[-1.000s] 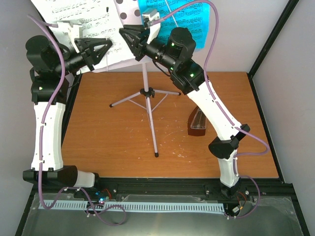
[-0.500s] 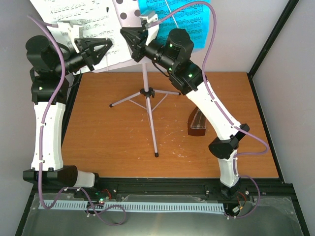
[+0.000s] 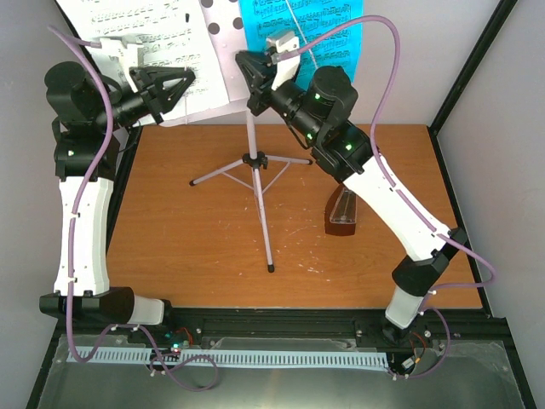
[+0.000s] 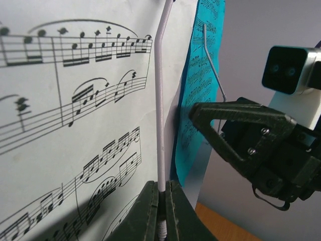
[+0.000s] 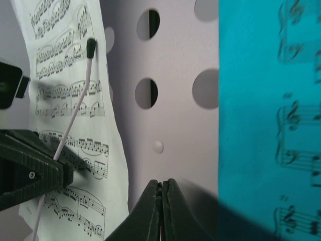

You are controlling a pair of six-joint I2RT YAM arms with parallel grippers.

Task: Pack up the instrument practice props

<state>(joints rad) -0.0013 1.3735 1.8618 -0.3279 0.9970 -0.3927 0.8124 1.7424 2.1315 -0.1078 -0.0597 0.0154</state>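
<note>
Both arms are up at the desk of the music stand, which stands on its tripod legs toward 12 o'clock on the wooden table.

The left gripper is clamped on the thin white page-holder wire. The wire runs straight up out of its fingertips across the white music sheet. That sheet covers the 11 o'clock side of the desk.

The blue music sheet is on the 1 o'clock side. A strip of bare hole-punched desk shows between the two sheets.

The right gripper has its fingers pressed together, with the tips right up against that bare strip, near the left edge of the blue sheet. I honestly can't tell whether anything is pinched between them. From the left wrist camera its tip sits at the blue sheet's edge, at about 3 o'clock from the wire.

The little brown metronome with its clear cover lies on its back on the table at roughly 4 o'clock from the tripod hub. It's partly tucked under the right arm and well apart from the stand's legs.
</note>
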